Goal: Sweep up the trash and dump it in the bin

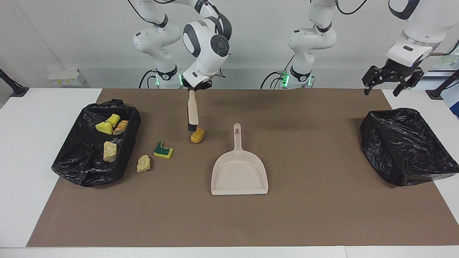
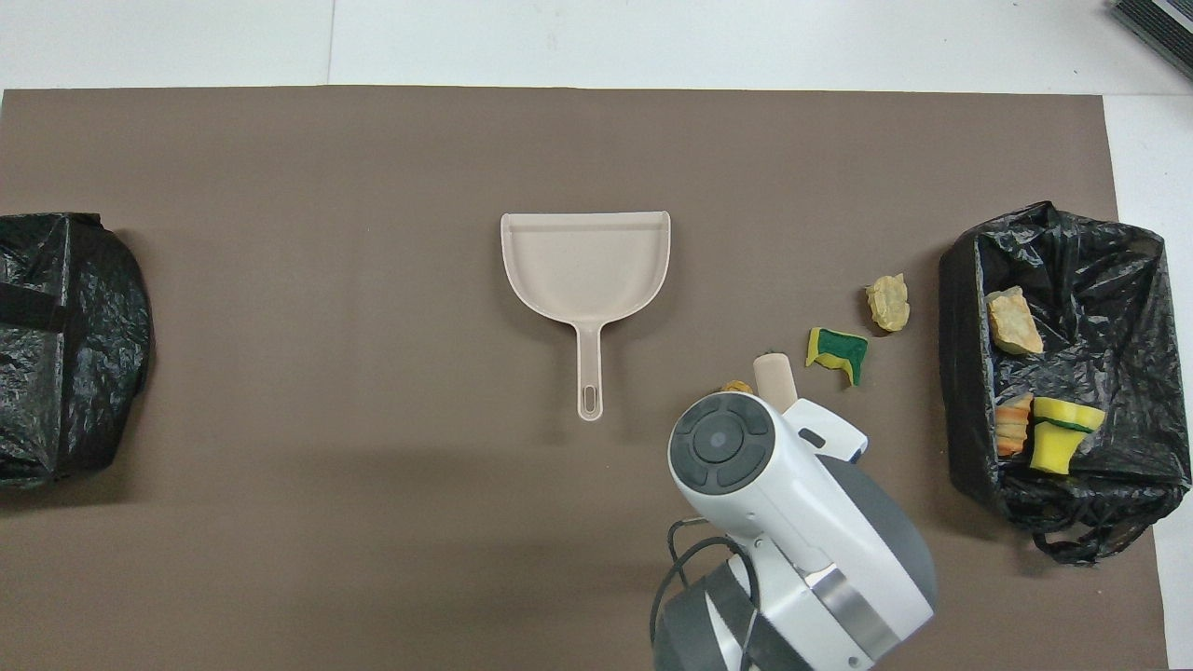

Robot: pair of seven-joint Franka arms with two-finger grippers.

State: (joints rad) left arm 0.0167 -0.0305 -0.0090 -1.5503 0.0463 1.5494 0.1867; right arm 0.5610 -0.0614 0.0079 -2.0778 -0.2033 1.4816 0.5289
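Sweeping step: the right gripper [image 1: 195,87] is clenched on the handle of the brush [image 1: 192,111], which hangs bristles-down with its tip at the tan bread chunk [image 1: 197,135], raised over the side away from the robots; whether the bristles actually touch it I can't tell. The dustpan [image 1: 239,172] lies flat mid-mat, nobody holding it, handle pointing toward the robots, mouth pointing away from them. Two more scraps sit loose on the mat toward the right arm's end: the green-yellow sponge bit [image 1: 163,150] and the pale stone lump [image 1: 143,163], just beside the black bag [image 1: 86,165] that holds four other scraps [image 1: 110,151]. A second black bag [image 1: 405,147] is at the left arm's end; the left gripper [image 1: 391,79] waits above it, jaws released, empty. Next probably: carry the brush on past the chunk to the pale lump by the bag; sweeping into the pan later likely needs the pan steadied.
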